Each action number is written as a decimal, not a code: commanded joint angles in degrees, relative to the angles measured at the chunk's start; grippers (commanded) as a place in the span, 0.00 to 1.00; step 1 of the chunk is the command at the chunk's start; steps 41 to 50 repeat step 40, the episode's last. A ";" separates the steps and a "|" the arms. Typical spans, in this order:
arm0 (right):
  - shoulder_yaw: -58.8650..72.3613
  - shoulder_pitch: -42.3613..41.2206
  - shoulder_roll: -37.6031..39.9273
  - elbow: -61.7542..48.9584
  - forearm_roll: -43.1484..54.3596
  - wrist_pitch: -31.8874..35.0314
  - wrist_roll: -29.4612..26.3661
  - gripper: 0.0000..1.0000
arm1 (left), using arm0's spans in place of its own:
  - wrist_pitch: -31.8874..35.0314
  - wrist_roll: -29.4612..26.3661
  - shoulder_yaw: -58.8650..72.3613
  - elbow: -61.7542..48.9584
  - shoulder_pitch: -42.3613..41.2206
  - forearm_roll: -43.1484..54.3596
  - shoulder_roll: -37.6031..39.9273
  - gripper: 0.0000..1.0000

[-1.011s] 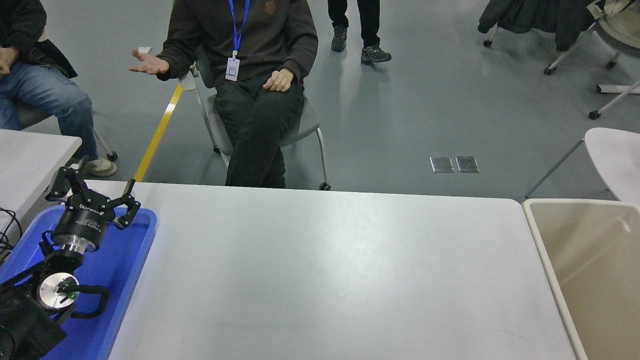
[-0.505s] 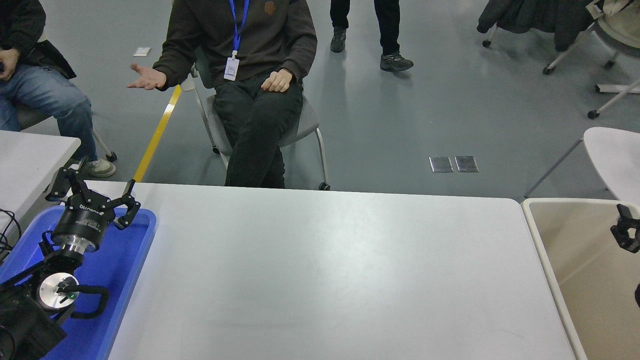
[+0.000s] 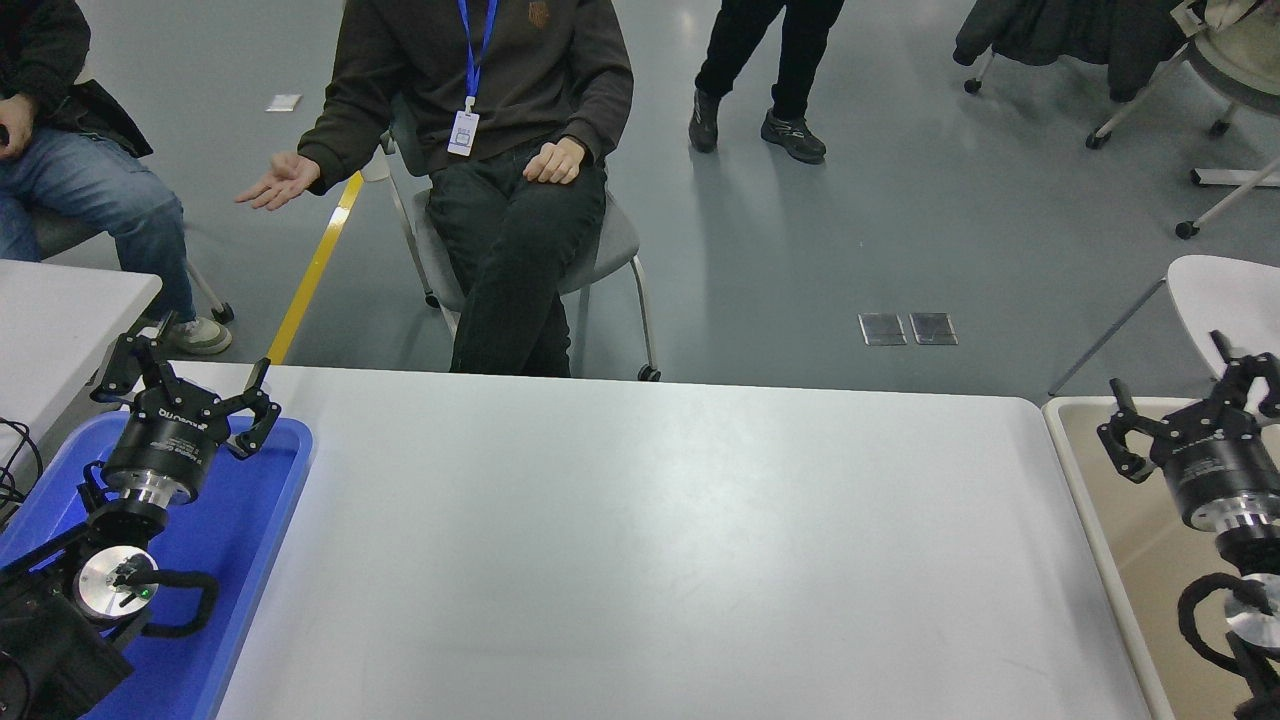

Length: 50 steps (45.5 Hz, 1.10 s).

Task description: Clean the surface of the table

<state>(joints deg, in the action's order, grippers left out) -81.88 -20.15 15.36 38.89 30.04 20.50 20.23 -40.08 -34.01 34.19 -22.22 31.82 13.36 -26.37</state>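
The table surface [image 3: 660, 540] is a wide matte white top with rounded corners, and nothing lies on it. My left gripper [image 3: 185, 385] is open and empty, parked at the lower left above the blue tray [image 3: 245, 520]. My right gripper [image 3: 1190, 395] is open and empty at the right edge. It hangs over the beige bin [image 3: 1120, 540], beyond the table's right end.
A smaller white table [image 3: 60, 320] stands at the far left. A person sits on a chair [image 3: 600, 250] just past the far edge, one hand [image 3: 275, 180] held out. Another person sits at the top left, and a third stands behind. A white chair [image 3: 1225, 310] stands at the far right.
My right arm has come into view from the right edge and now hangs over the beige bin. The seated person's outstretched hand has dropped a little. The standing person has shifted right.
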 commanded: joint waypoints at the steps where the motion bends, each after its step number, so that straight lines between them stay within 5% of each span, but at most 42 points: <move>1: -1.97 -1.56 -6.83 1.98 8.80 -6.53 0.16 0.99 | 0.00 0.00 0.00 0.07 -0.01 0.00 0.00 1.00; 14: -1.53 -3.76 -9.73 1.10 9.42 -14.35 2.18 0.99 | 0.00 0.00 0.00 -0.02 -0.01 0.00 0.00 1.00; 50: -1.35 -1.91 -10.43 0.75 8.54 -14.79 4.38 0.99 | 0.00 0.00 0.00 -0.02 -0.01 0.00 0.00 1.00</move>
